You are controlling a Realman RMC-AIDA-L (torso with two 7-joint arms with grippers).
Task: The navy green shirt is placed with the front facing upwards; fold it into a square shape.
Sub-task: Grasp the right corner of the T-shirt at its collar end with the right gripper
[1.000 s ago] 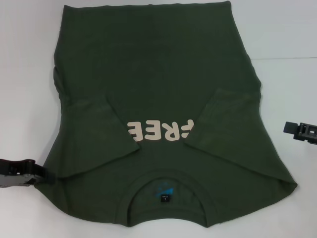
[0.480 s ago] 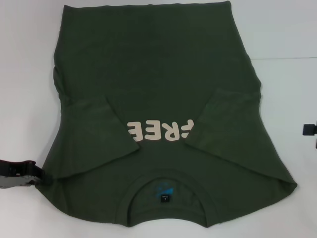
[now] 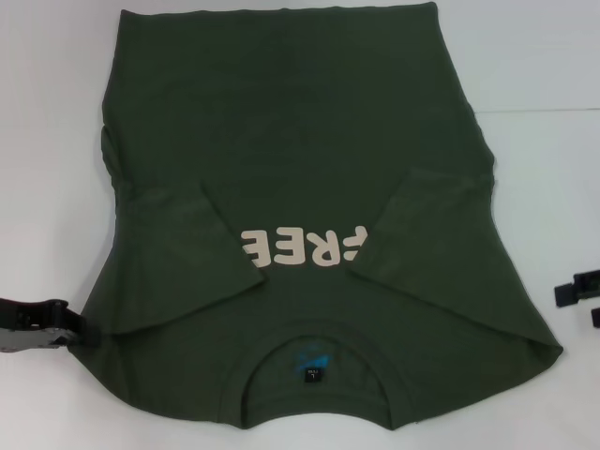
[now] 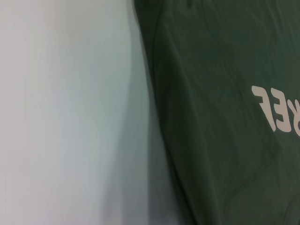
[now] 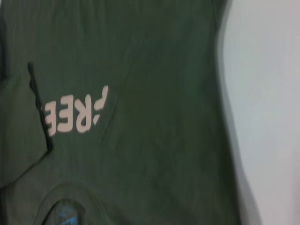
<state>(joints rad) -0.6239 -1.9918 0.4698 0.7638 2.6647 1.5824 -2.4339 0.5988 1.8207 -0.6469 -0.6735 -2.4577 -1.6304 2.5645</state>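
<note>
The navy green shirt [image 3: 300, 169] lies flat on the white table, front up, with the cream "FREE" lettering [image 3: 302, 247] showing. Its collar and dark neck label [image 3: 314, 375] are at the near edge, and both sleeves are folded inward over the chest. My left gripper [image 3: 66, 326] is low at the shirt's near left shoulder edge, closed on the cloth. My right gripper [image 3: 589, 302] is at the right edge of the head view, open and empty, apart from the shirt's right shoulder. The shirt also shows in the left wrist view [image 4: 225, 117] and the right wrist view [image 5: 131, 117].
The white table [image 3: 47, 141] shows bare on both sides of the shirt. A faint seam line [image 3: 544, 111] crosses the table at the far right. The shirt's hem reaches the far edge of the head view.
My right gripper drew out past the right edge, then came back lower and nearer the shirt's right shoulder. My left gripper shifted slightly. The shirt has not moved.
</note>
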